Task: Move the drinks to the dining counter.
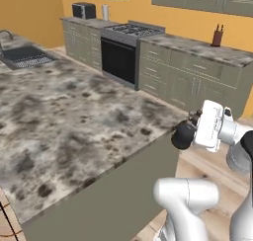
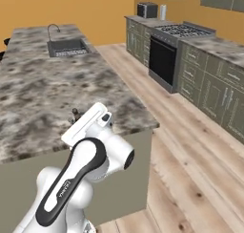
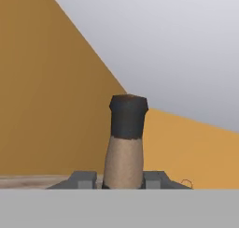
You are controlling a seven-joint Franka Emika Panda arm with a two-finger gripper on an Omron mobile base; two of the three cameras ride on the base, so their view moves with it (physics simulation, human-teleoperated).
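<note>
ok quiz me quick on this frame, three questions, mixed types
1. True or false: the gripper is shut on the black bottle.
2. Where is the bottle? A: lying on the floor. B: held up near the corner of the dining counter. C: standing at the middle of the counter.
3. What stands on the wall worktop to the right of the stove?

Key: 1 true; 2 B; 3 the knife block.

I count one bottle point(image 3: 125, 143), one sink point(image 2: 66, 47), one stove point(image 1: 132, 30), one knife block point(image 1: 217, 36).
</note>
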